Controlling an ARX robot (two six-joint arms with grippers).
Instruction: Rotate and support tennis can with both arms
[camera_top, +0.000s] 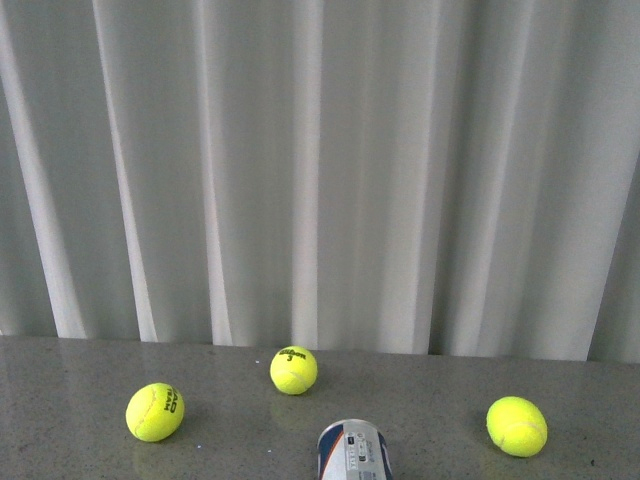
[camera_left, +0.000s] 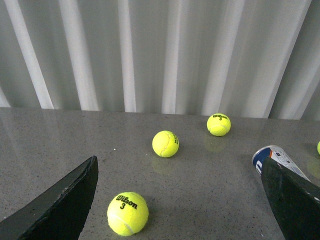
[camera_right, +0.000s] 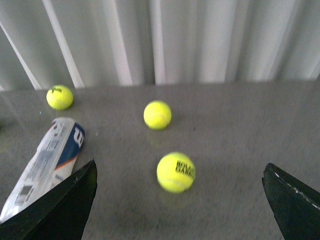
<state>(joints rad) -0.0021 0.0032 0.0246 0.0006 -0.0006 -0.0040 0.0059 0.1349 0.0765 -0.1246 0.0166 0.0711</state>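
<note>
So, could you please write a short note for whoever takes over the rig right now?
Left hand: open, holding nothing. The tennis can lies off to one side, outside its grasp.
Right hand: open, holding nothing. The can is likewise off to one side, not in its grasp.
Tennis can: on its side on the grey table, at the near edge of the front view, with loose tennis balls scattered beyond it.
Done: nothing that shows. The can is not gripped.
Left: take hold of the can, rotate it and support it with both hands.
</note>
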